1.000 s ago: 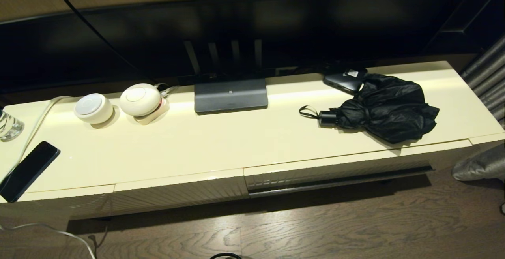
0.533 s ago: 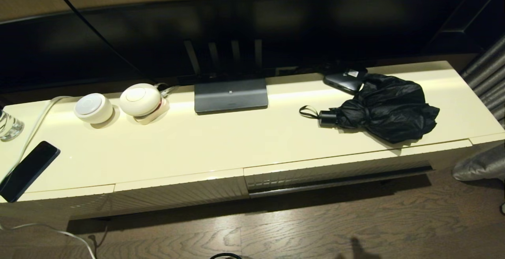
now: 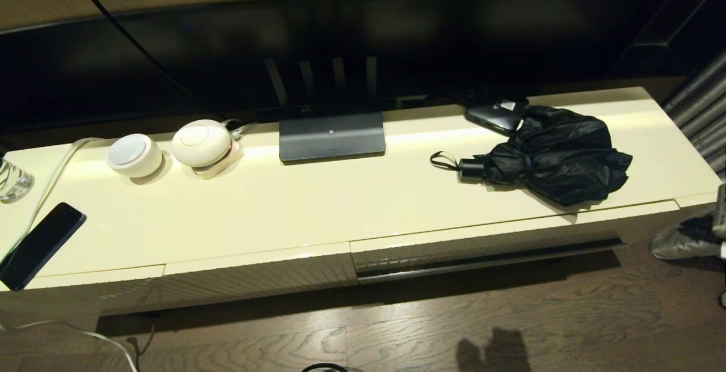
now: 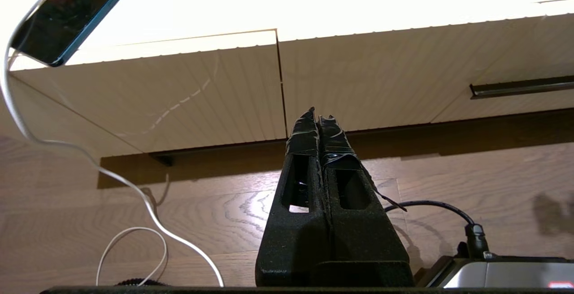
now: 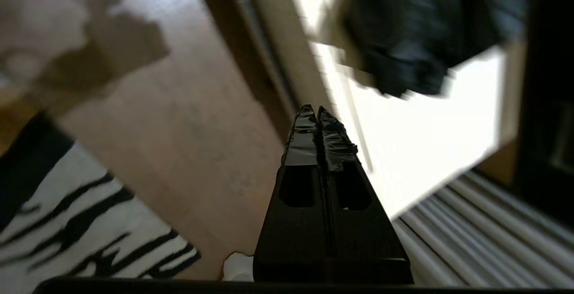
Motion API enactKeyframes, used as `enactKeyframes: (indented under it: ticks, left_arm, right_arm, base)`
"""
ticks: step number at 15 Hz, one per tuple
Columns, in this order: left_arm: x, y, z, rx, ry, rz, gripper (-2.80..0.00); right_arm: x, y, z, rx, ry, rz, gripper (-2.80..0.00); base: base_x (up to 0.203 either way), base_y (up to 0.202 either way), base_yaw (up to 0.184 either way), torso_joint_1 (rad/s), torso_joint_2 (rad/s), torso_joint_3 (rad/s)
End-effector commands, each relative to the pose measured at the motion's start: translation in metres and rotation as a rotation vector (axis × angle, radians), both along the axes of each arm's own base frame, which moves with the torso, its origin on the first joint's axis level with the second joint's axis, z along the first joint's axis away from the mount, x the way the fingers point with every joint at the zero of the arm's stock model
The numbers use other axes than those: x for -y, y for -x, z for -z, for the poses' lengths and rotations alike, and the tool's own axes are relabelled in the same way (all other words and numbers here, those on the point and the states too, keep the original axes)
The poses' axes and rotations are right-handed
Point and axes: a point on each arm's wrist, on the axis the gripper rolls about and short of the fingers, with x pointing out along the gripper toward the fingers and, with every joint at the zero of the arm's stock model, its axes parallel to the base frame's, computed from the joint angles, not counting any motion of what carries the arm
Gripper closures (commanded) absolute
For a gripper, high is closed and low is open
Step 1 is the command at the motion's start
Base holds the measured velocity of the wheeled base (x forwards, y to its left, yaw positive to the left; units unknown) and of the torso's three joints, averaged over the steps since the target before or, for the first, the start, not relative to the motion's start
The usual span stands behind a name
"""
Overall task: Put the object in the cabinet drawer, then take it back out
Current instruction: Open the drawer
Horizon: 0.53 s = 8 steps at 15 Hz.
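Note:
The black folding umbrella (image 3: pixel 558 153) lies on the right part of the cream cabinet top (image 3: pixel 317 207), handle and wrist loop pointing left. It shows blurred in the right wrist view, the umbrella (image 5: pixel 403 38) beyond the fingertips. The cabinet drawer (image 3: pixel 482 247) below it is closed, its dark strip (image 4: pixel 520 87) along the underside. My right gripper (image 5: pixel 317 111) is shut and empty, low beside the cabinet's right end and clear of the umbrella. My left gripper (image 4: pixel 318 115) is shut and empty, low above the floor in front of the left panels.
A small flat black box (image 3: pixel 494 115) touches the umbrella's back. A dark router (image 3: pixel 332 136), two white round devices (image 3: pixel 170 148), a glass (image 3: pixel 12 180) and a phone (image 3: pixel 39 244) with a white cable (image 4: pixel 112 182) sit further left. A grey curtain (image 3: pixel 700 105) hangs at right.
A dark arm shadow has grown on the floor in front of the drawer. Something dark has come in at the head view's right edge. The umbrella and drawer have not moved.

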Motion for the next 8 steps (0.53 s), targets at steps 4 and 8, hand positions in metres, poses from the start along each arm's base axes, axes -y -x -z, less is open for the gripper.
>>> enactKeyframes:
  ticks: [4,8]
  left_arm:
    - [0.000,0.000,0.001,-0.003,0.000,-0.001,0.00]
    - [0.000,0.000,0.001,-0.005,0.000,-0.001,0.00]
  right_arm:
    - [-0.029,-0.010,0.049,-0.191,0.102,-0.152,0.00]
    - [-0.048,-0.039,0.096,-0.222,0.126,-0.183,0.00]
  base:
    - [0.000,0.000,0.000,0.000,0.00,0.000]
    - [0.000,0.000,0.000,0.000,0.00,0.000]
